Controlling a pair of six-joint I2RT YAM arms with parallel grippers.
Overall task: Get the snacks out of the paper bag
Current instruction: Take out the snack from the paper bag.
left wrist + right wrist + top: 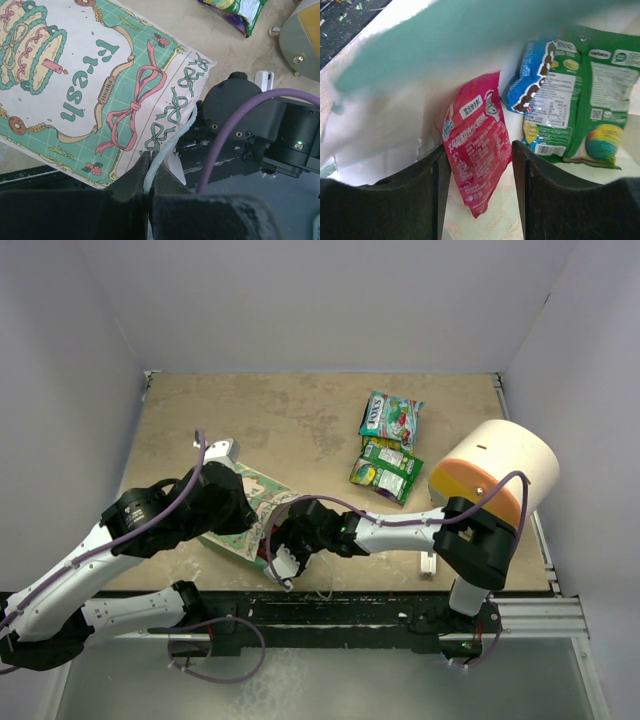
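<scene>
Right wrist view: right hand [481, 150] sits inside the paper bag [395, 125], part-open astride a pink packet [472, 125], seemingly ready to pinch it. Left hand [148, 170], clamped on the string handle [170, 142], anchors the bag near the tabletop's [300, 420] near edge.

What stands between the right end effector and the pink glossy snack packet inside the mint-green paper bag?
Nothing visible does. The pink glossy snack packet lies right between the open fingers of the right end effector, inside the mint-green paper bag. The green glossy packet lies off to the side, not in the way.
</scene>
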